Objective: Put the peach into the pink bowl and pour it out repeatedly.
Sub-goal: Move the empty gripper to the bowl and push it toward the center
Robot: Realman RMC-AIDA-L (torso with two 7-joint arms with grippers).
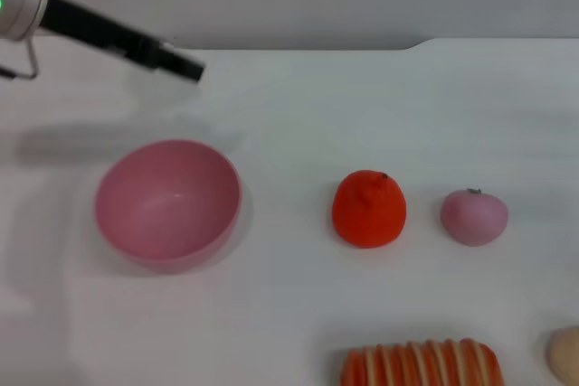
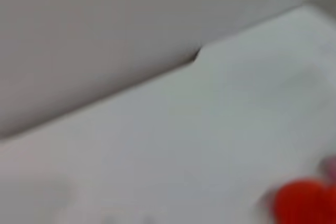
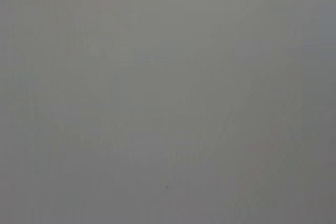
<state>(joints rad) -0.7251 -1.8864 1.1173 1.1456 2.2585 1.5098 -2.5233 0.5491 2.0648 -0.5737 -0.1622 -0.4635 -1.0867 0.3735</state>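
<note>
The peach [image 1: 474, 217], small and pale pink-mauve with a dark stem, lies on the white table at the right. The pink bowl [image 1: 168, 202] stands upright and empty at the left, far from the peach. My left gripper [image 1: 190, 68] hangs above the table's back left, behind the bowl and apart from it, holding nothing that I can see. In the left wrist view a sliver of the peach [image 2: 331, 169] shows at the edge. My right gripper is out of view; the right wrist view is plain grey.
A larger orange-red fruit [image 1: 368, 209] sits between bowl and peach, also seen in the left wrist view [image 2: 304, 203]. An orange-and-cream striped thing [image 1: 421, 365] and a pale beige rounded thing [image 1: 565, 354] lie at the front right edge. The table's back edge [image 1: 298, 46] meets a grey wall.
</note>
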